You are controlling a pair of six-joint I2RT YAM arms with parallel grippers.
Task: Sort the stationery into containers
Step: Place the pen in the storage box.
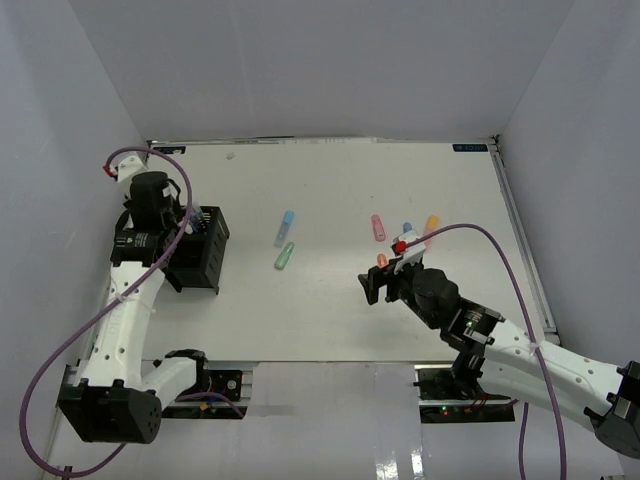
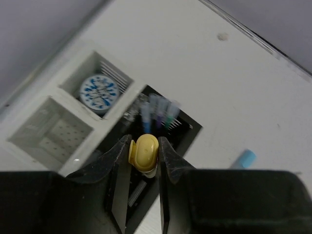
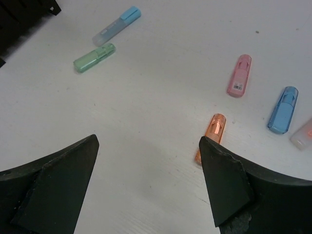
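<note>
Left gripper (image 2: 145, 147) pinches yellow marker (image 2: 143, 152) end-on directly above black organizer (image 2: 189, 132), likely lined up for a slot. Right gripper (image 3: 148, 180), jaws spread wide, empty, hangs well right of that organizer, by orange marker (image 3: 215, 128).

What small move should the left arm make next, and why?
Probably lower the left gripper a little and then open it. It is shut on the yellow marker, which appears to hang just above the black organizer, where pens stand in the slots.
</note>
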